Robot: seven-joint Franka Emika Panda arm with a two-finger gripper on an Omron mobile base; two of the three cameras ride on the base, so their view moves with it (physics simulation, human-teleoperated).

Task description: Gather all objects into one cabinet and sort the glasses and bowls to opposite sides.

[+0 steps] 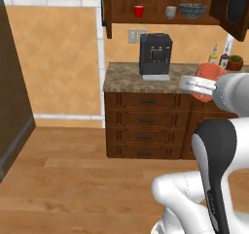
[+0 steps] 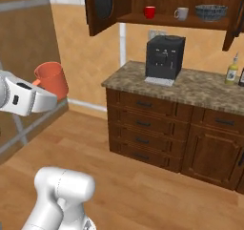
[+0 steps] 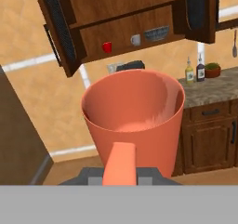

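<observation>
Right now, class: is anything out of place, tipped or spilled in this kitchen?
One thing: the salmon-pink cup is off the shelf, held in the gripper. The small red cup, grey mug and wide dark-grey bowl stand upright in the open dark-brown wall cabinet. Nothing looks spilled.

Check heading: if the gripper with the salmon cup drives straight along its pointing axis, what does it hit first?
Probably the coffee machine or the counter. The gripper, shut on the salmon-pink cup, aims toward them, below the cabinet's bottom shelf, where the red cup, grey mug and dark-grey bowl sit. The path there looks free; depth is unclear.
</observation>
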